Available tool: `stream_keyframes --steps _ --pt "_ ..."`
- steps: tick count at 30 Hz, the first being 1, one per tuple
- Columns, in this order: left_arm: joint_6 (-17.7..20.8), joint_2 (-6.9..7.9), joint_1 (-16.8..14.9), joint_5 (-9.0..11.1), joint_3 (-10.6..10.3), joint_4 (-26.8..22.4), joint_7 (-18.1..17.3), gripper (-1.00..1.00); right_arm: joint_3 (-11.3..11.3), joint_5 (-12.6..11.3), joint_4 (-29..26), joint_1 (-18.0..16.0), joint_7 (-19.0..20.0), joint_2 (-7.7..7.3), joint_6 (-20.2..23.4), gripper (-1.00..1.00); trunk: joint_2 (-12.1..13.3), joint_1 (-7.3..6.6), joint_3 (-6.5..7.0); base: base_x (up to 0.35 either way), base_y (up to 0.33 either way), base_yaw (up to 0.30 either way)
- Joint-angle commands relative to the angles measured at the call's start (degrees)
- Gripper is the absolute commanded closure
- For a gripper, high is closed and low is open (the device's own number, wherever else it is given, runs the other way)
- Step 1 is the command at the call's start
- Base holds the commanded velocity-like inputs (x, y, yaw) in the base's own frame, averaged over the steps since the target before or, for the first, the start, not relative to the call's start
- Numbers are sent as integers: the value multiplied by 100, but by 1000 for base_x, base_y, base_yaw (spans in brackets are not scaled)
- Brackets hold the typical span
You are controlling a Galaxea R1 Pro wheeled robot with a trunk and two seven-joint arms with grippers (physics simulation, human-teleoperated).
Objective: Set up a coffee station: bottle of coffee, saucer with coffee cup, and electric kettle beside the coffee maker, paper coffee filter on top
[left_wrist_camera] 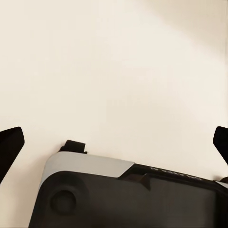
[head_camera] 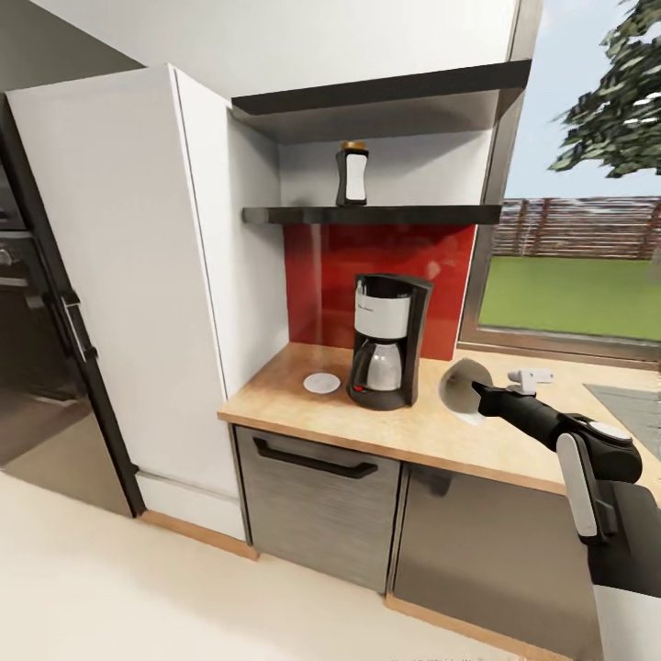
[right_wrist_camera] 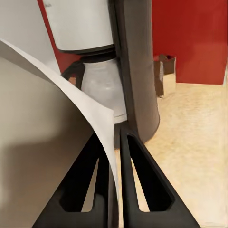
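right claw (right_wrist_camera: 112, 142) clamps paper coffee filter (head_camera: 458, 389) beside coffee maker (head_camera: 389, 341) | saucer (head_camera: 321, 383) opposite | left claw (left_wrist_camera: 114, 142) spread

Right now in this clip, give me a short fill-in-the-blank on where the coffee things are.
1. The right tool is shut on the paper coffee ____.
2. The bottle of coffee stands on the kitchen ____.
3. The saucer lies on the countertop beside the coffee ____.

Missing words: filter; shelf; maker.
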Motion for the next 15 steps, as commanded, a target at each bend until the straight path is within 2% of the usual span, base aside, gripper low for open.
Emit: stream_keyframes --steps 1,12,15 --pt "-5 -1 2 59 -2 -9 -2 -100 -6 -70 -3 -6 -7 1 51 100 -4 1 -5 0 187 -137" --pt "-5 -1 2 59 -2 -7 -2 -100 -6 -70 -3 -6 -7 1 51 100 -4 1 0 0 278 -41" --pt "-5 -1 2 59 -2 -6 -2 -100 -6 -70 -3 -6 -7 1 51 100 -4 1 0 0 279 -145"
